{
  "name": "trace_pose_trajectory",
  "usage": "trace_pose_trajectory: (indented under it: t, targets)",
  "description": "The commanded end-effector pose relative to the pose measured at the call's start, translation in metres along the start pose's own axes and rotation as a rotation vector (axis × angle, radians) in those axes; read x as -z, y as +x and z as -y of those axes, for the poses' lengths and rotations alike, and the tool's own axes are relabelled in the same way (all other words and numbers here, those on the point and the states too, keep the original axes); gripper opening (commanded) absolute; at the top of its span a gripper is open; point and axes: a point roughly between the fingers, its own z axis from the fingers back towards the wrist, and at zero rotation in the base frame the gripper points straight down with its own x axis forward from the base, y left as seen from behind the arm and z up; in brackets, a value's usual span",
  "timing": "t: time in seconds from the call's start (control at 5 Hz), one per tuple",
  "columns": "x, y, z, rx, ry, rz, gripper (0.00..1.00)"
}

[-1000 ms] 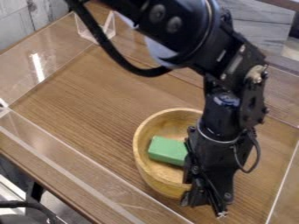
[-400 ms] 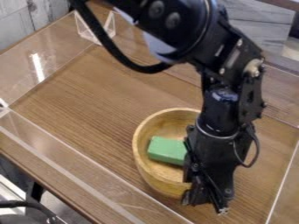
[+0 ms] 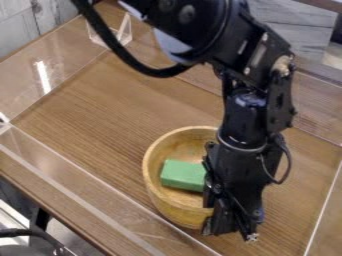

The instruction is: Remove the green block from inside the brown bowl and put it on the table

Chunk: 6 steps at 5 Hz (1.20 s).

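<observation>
Nothing of the task looks done: the green block [image 3: 185, 176] lies flat inside the brown bowl [image 3: 167, 197], up and to the left of the end effector [image 3: 243, 231]. The end effector, its jaws together and empty, points down at the bowl's near right rim. Bare surface [image 3: 114, 115] spreads beyond it to the left; a clear plastic wall [image 3: 60, 165] edges that side.

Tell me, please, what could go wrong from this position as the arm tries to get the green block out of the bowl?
1. The gripper sits at the brown bowl's near rim with its jaws shut, away from the green block; it may push or tip the bowl rather than grasp anything.
2. The bowl lies close to the clear wall at the table's edge, so further shoving could jam it there.
</observation>
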Motion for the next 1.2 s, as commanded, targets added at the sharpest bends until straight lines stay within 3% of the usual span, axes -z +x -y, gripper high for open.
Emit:
trace_pose_trajectory:
  t: [0.0,1.0]
  targets:
    - [-0.0115,0.0011,-0.0008,-0.022,-0.011,0.037,0.0]
    - [-0.0199,-0.0055,0.002,-0.077,-0.081,0.043,0.0]
